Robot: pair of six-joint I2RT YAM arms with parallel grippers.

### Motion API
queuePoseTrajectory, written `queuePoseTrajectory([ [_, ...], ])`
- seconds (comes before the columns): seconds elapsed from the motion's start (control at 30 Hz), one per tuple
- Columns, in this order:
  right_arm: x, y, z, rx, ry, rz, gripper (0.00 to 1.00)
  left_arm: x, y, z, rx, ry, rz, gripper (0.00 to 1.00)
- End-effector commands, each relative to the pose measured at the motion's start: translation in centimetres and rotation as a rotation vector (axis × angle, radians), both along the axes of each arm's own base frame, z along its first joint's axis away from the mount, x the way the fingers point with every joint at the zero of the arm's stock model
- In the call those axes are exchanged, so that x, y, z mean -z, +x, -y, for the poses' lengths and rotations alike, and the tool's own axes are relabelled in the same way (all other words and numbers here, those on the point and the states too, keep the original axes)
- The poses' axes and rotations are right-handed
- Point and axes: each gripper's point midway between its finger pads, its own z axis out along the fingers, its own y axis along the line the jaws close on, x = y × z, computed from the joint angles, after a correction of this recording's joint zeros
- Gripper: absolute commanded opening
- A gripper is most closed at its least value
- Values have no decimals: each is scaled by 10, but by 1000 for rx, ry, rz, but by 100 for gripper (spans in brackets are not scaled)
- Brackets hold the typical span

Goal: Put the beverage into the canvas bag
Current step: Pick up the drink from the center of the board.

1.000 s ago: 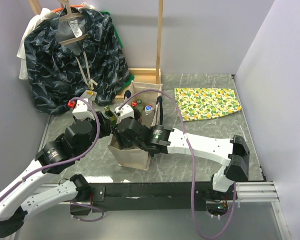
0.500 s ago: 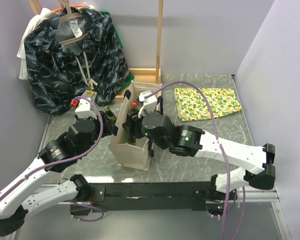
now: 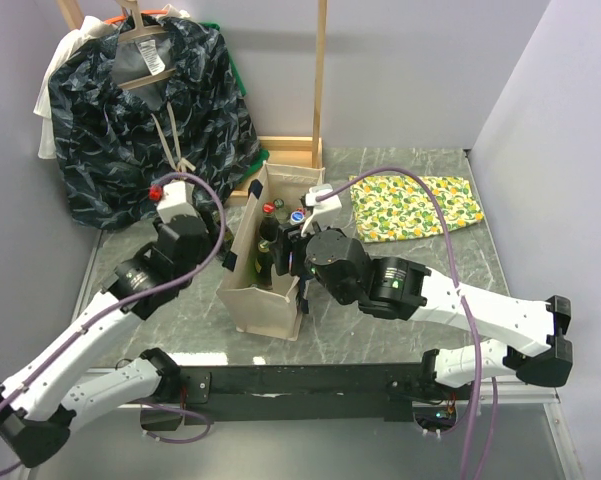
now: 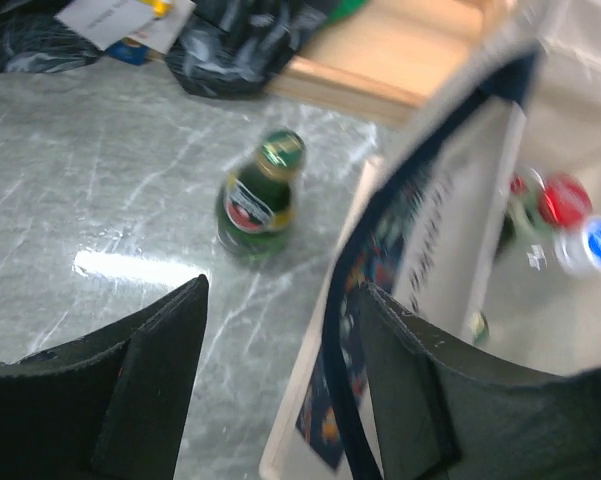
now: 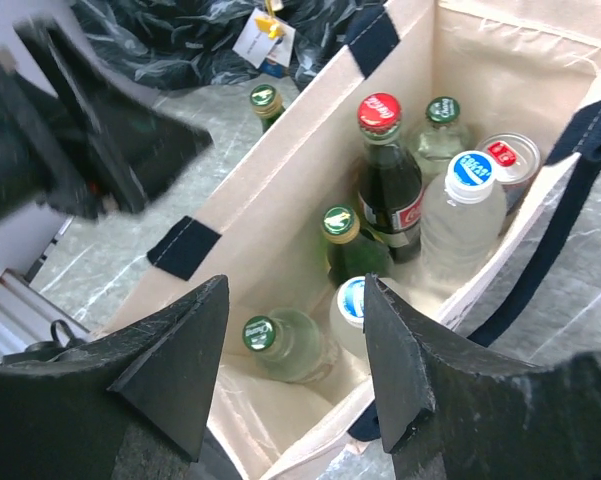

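Now the left gripper [image 4: 280,300] and right gripper [image 5: 295,300] had drawn back from the canvas bag [image 5: 280,190], jaws spread and empty; beverages [image 5: 390,190] stood inside, yet one green bottle [image 4: 255,195] remained outside, left of it.

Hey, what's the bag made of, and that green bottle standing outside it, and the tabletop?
Bag: beige woven cloth, matte, probably canvas; the walls sag softly and carry sewn-on dark straps.
Bottle: green, glossy and see-through, likely glass, with a shiny cap that looks like metal.
Tabletop: grey with pale veins, polished enough to mirror a light; it could be marble or a marble-look laminate.
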Motion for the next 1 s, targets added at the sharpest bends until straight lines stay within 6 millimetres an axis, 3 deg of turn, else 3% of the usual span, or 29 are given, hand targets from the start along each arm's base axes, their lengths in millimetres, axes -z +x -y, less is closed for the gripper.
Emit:
queuePoseTrajectory([
  [0.0,-8,7,14,50,30,9,63,-28,27,3,-18,-139,74,66],
  [0.37,-10,11,18,54,10,6,64,-2,67,5,-27,-157,29,65],
  [0.53,-10,13,19,48,-9,2,64,-2,76,0,-55,-171,50,64],
  [0.97,-10,16,23,53,0,-17,64,41,101,5,-77,-104,-40,63],
])
